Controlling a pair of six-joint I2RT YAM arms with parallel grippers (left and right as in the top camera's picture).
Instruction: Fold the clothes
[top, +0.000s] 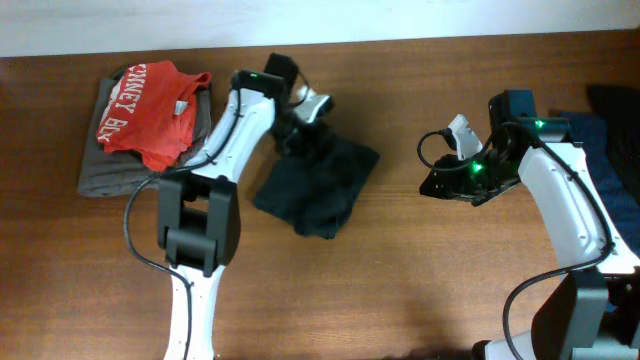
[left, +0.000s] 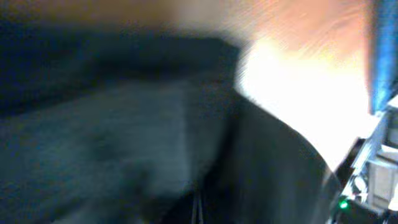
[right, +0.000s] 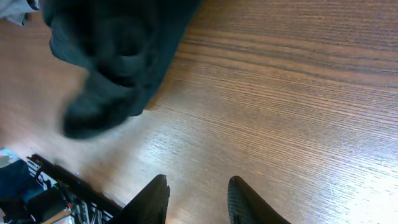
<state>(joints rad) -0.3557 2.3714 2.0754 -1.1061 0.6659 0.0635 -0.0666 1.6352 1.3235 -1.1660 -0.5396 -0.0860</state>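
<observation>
Dark T-shirt (top: 322, 185) crumpled mid-table (top: 400, 290), left gripper (top: 298, 126) pinched tight on its upper-left edge, right gripper (right: 198, 186) well off to the right, fingers apart over bare wood, red tee (top: 145, 115) lying far left.

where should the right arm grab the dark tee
Pinch the tee by its right corner, coming from the right: that corner sticks out flat, nearest the open right gripper, opposite the left gripper shut at its top-left edge.
</observation>
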